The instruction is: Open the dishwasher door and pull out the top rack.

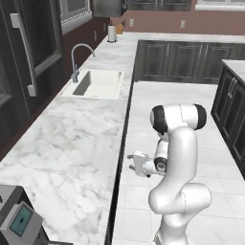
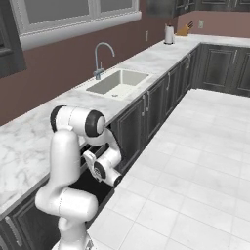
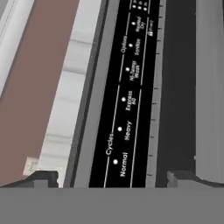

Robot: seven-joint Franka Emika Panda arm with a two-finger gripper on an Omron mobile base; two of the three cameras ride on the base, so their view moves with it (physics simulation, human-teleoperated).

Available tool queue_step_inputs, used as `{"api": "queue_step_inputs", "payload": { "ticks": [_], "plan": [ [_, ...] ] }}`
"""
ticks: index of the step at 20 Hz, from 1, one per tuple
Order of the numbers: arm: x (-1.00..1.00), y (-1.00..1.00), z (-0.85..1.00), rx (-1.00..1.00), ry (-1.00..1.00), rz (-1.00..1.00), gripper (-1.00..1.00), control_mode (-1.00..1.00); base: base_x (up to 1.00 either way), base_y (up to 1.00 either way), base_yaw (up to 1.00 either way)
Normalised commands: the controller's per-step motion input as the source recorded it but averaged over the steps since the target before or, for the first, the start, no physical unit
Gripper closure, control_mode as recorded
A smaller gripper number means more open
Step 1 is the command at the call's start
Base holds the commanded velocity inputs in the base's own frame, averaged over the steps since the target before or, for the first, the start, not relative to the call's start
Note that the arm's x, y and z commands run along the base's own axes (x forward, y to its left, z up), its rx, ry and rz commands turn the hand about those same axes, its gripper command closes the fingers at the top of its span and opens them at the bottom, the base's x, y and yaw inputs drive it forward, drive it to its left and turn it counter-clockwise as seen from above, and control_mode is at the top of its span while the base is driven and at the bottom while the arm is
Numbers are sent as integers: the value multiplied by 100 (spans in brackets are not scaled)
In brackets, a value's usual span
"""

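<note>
The hand view looks close along the top edge of the door (image 3: 124, 109): a black strip with white lettering — "Cycles", "Normal", "Heavy", "Express 60" and further labels too small to read surely — runs straight ahead of the jaws (image 3: 113, 179). The two dark fingertips (image 3: 41, 178) stand well apart at either side of that strip, so the jaws are spread with nothing between them. To one side of the strip lie the pale edge of the counter (image 3: 72, 87) and the reddish wall (image 3: 37, 78); to the other, a dark grey surface.

The right base view shows what that close view cannot: the door (image 2: 93, 183) is shut, its black panel upright below the counter (image 2: 29, 146), with the hand in front of its upper part. The rack cannot be made out.

In the left base view the jaws (image 1: 130, 162) point toward the counter edge, beside the arm's elbow.

The counter is white marble with grey veins. Well beyond the jaws sit a sink (image 1: 98, 83) with a curved faucet (image 1: 76, 62), and further off a paper towel roll (image 1: 111, 33) and knife block (image 2: 184, 29) near the corner. Dark framed cabinets (image 2: 146, 110) line the white tiled floor (image 2: 195, 171).
</note>
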Motion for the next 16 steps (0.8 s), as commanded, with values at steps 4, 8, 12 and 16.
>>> {"api": "queue_step_inputs", "payload": {
  "ticks": [4,8,12,16],
  "plan": [
    [26,7,-25,0,0,2,-100,-100,0,0,0],
    [25,5,-26,0,0,1,-100,-100,0,0,0],
    [26,6,-24,0,0,1,-100,-100,0,0,0],
    [28,9,-22,0,0,2,-100,-100,0,0,0]
  ]
}}
